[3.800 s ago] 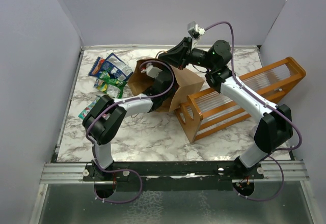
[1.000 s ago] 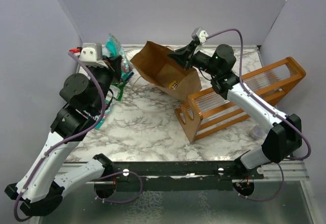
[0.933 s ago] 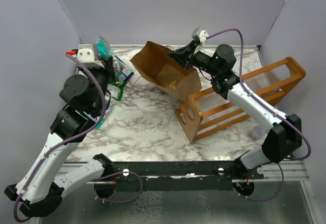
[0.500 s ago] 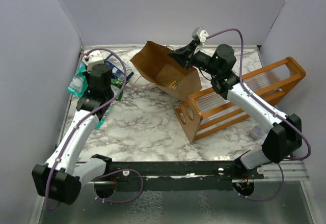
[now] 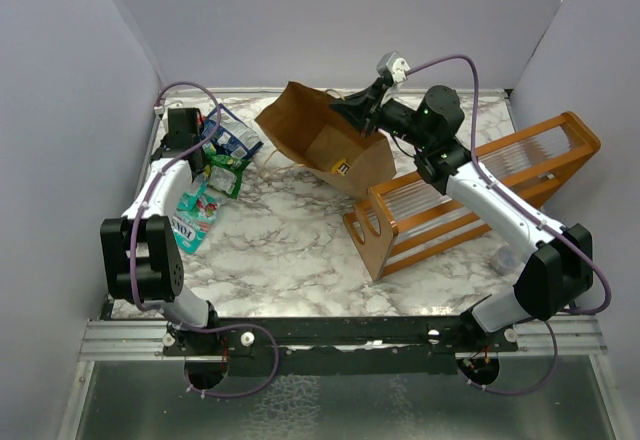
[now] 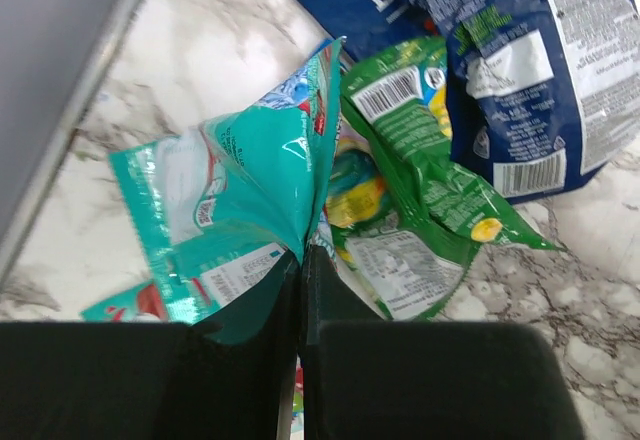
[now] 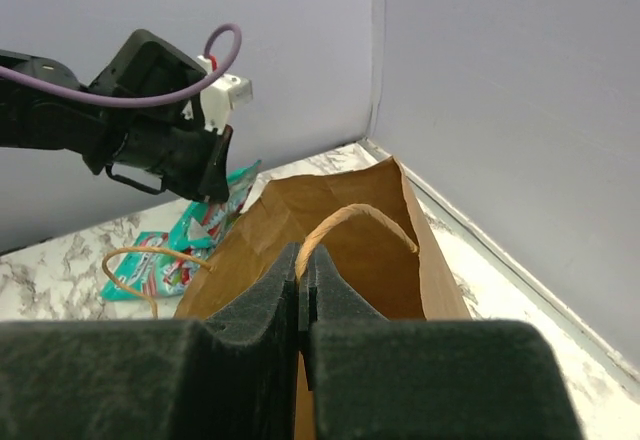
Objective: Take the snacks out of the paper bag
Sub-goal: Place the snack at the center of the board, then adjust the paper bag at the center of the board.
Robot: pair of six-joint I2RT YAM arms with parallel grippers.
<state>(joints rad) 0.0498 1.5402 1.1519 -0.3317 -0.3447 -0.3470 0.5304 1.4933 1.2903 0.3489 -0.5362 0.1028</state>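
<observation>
The brown paper bag [image 5: 318, 140] hangs tilted above the back of the table, mouth toward the left. My right gripper [image 5: 350, 112] is shut on its twisted loop handle [image 7: 352, 218] at the bag's upper rim [image 7: 330, 185]. At the far left, my left gripper [image 5: 197, 152] is low over the table, shut on the edge of a teal snack packet [image 6: 235, 195]. Beside it lie green [image 6: 410, 175] and blue-and-white [image 6: 520, 70] snack packets. Another teal packet [image 5: 190, 218] lies nearer the front. Inside the bag only a small yellow label can be seen.
An orange wooden rack with clear slats [image 5: 480, 190] lies at the right, close under my right arm. The enclosure's left wall [image 5: 70, 110] stands next to the left gripper. A second loop handle [image 7: 125, 260] dangles from the bag.
My left arm has come down from a raised pose to the far-left pile, carrying the teal packet. The right arm and the bag have stayed still.
</observation>
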